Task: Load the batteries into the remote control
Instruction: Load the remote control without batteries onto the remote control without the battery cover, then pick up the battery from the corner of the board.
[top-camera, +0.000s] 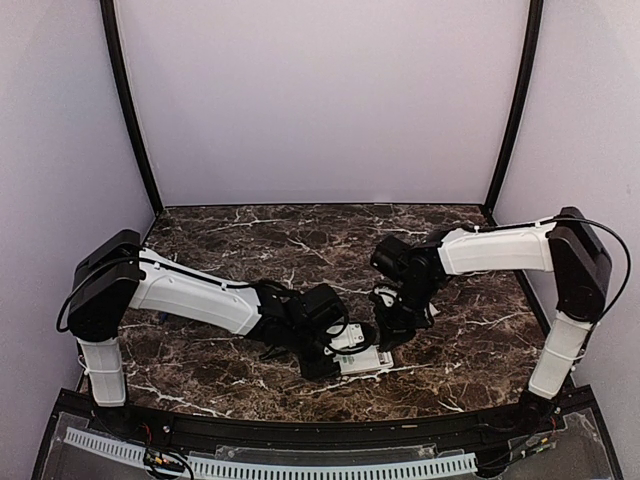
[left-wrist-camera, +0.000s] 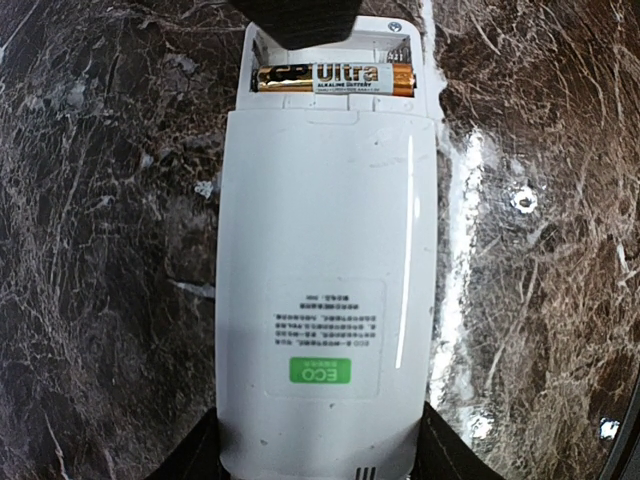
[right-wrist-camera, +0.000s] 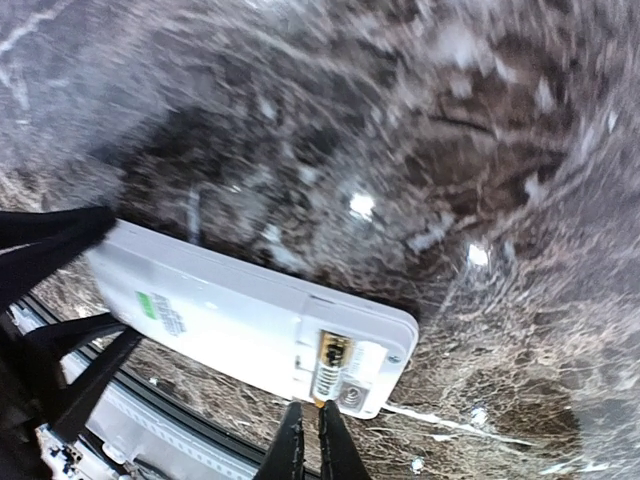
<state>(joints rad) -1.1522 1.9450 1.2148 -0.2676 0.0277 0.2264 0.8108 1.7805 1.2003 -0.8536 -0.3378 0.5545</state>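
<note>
Beside the handset's open end: right gripper (right-wrist-camera: 305, 445), black two-finger claw, is hanging with fingers almost pressed together, gripping nothing visible, tips just beside the open battery bay (right-wrist-camera: 345, 370). One gold-and-black cylindrical battery (left-wrist-camera: 335, 78) is lying crosswise in it; a second slot is seemingly sitting unfilled. White flat plastic remote control (left-wrist-camera: 325, 300), back up, is stretching lengthwise away toward the left gripper (left-wrist-camera: 320, 458), which is clamping its far end over the dark veined marble tabletop (left-wrist-camera: 100, 250).

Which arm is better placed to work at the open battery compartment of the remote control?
Right. The right hand has its tips at the open compartment, beside the one battery inside. The left hand grips the remote control by its other end.
</note>
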